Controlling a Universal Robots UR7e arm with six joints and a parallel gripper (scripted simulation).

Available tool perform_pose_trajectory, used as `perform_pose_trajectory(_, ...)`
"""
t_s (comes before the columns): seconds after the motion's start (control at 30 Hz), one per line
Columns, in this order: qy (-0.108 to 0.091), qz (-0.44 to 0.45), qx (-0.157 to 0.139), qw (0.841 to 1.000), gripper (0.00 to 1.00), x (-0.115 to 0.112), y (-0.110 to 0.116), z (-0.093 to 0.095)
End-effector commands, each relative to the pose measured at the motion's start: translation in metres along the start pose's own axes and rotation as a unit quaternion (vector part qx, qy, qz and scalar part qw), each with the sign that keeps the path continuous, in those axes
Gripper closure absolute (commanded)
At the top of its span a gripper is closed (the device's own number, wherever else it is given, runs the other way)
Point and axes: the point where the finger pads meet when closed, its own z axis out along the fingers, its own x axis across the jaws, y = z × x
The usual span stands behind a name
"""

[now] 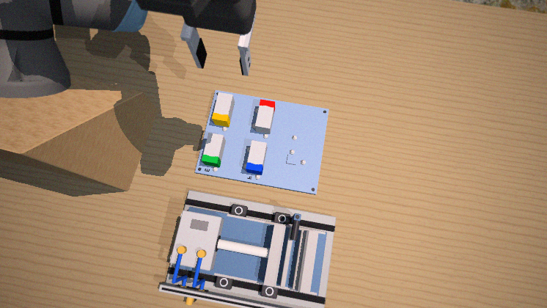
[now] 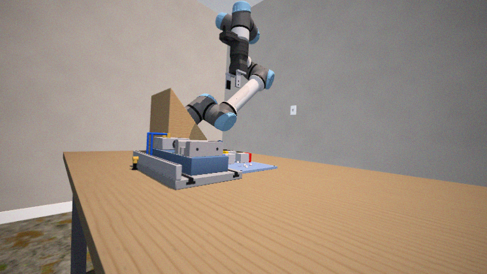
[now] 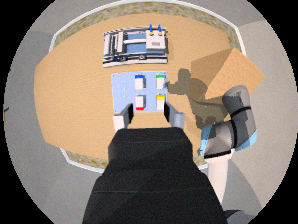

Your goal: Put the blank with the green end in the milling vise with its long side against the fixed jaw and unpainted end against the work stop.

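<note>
The blank with the green end point(image 1: 214, 145) point(image 3: 160, 84) lies on the blue plate point(image 1: 306, 124) point(image 2: 262, 166) point(image 3: 117, 82), in the corner nearest the vise's hose end, its green end toward the vise. My gripper point(image 1: 223, 70) point(image 2: 233, 87) point(image 3: 148, 108) is open and empty, high above the table, beyond the plate's side away from the vise. In the vise, the work stop point(image 1: 294, 228) is a dark short rod between the moving jaw point(image 1: 275, 252) and the fixed jaw point(image 1: 307, 262) point(image 2: 205, 149). No blank lies between the jaws. The low bars show only partly.
The blanks with the yellow end point(image 1: 223, 105) point(image 3: 160, 104), red end point(image 1: 264, 118) point(image 3: 140, 101) and blue end point(image 1: 257, 152) point(image 3: 140, 84) lie apart on the plate, beside small white pegs. Blue hoses point(image 1: 196, 269) rise at the vise's far end. A wooden wedge block point(image 1: 103, 152) point(image 2: 170, 115) stands near the arm's base.
</note>
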Motion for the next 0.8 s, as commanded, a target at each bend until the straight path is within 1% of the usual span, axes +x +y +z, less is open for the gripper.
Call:
perform_pose_trajectory(0.0,0.000,0.000,0.000,1.000,0.00,0.000,0.000,0.000)
perform_pose_trajectory(0.1,0.000,0.000,0.000,1.000,0.00,0.000,0.000,0.000)
perform_pose_trajectory(0.27,0.000,0.002,0.001,1.000,0.00,0.013,-0.012,0.046)
perform_pose_trajectory(0.67,0.000,0.002,0.001,1.000,0.00,0.013,-0.012,0.046)
perform_pose_trajectory(0.77,0.000,0.002,0.000,1.000,0.00,0.021,-0.018,0.074)
